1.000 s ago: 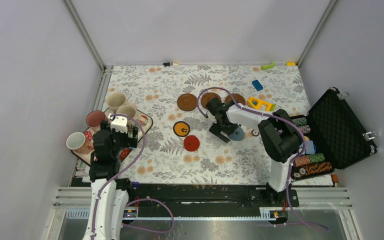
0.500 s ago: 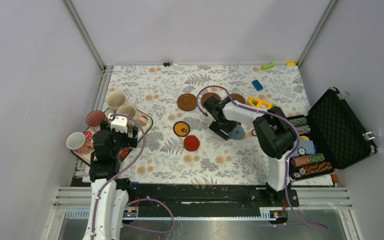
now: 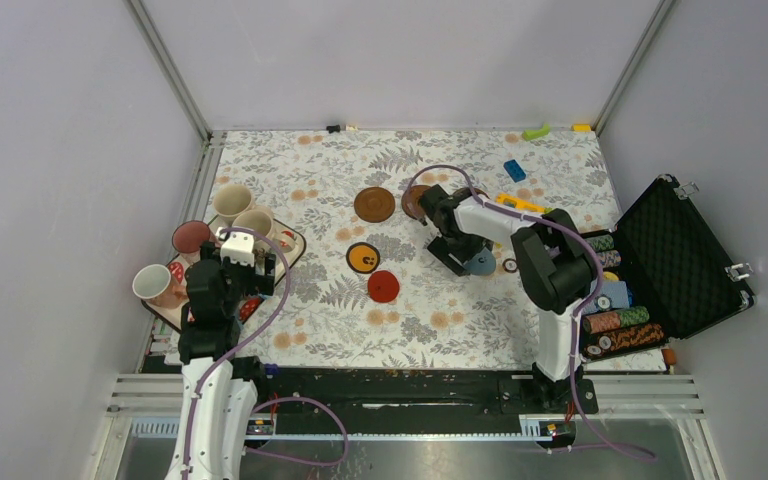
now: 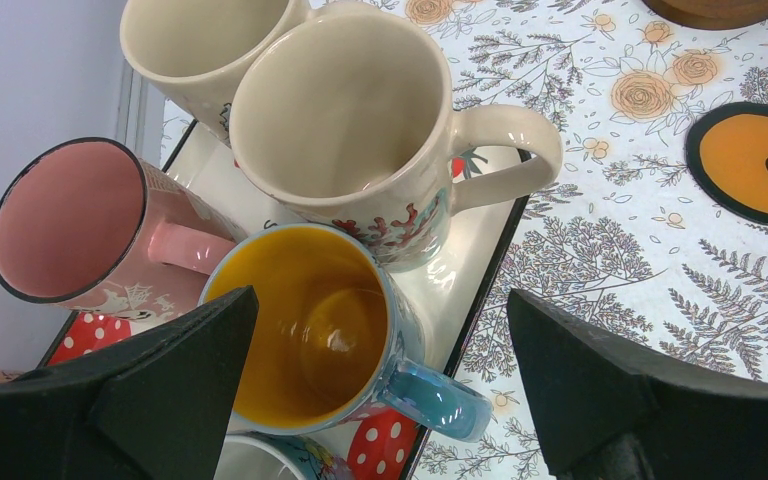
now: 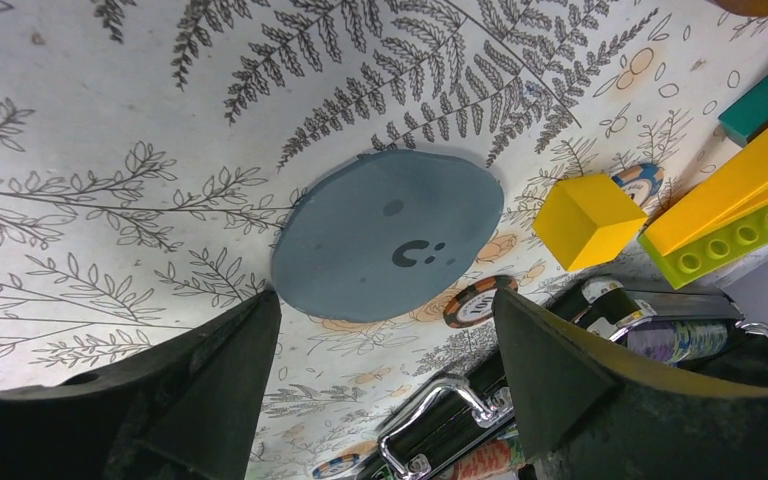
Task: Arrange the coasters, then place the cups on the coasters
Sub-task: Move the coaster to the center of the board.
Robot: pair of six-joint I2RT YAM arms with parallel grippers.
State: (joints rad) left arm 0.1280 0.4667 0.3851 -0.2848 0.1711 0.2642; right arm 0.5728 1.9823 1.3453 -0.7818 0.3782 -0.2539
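Note:
The grey-blue coaster (image 5: 390, 235) lies flat on the patterned table, just past the tips of my open right gripper (image 5: 385, 295), which holds nothing. From above, that gripper (image 3: 457, 256) stands beside the grey-blue coaster (image 3: 481, 264). An orange coaster (image 3: 363, 258), a red one (image 3: 383, 286) and a dark brown one (image 3: 373, 204) lie mid-table; another brown one (image 3: 414, 200) is half hidden by the right arm. My left gripper (image 4: 380, 293) hangs open over the blue cup (image 4: 310, 320). A cream cup (image 4: 345, 110) and a pink cup (image 4: 65, 220) stand beside it on the tray (image 4: 490, 250).
An open black case (image 3: 675, 255) of poker chips sits at the right edge. A loose chip (image 5: 475, 302), a yellow cube (image 5: 588, 220) and yellow-green bricks (image 5: 730, 220) lie near the grey-blue coaster. A blue block (image 3: 514, 170) and a green piece (image 3: 535, 131) lie further back.
The right wrist has moved slightly right, now covering the rightmost brown coaster. The grey-blue coaster has shifted slightly right. The left arm has not moved.

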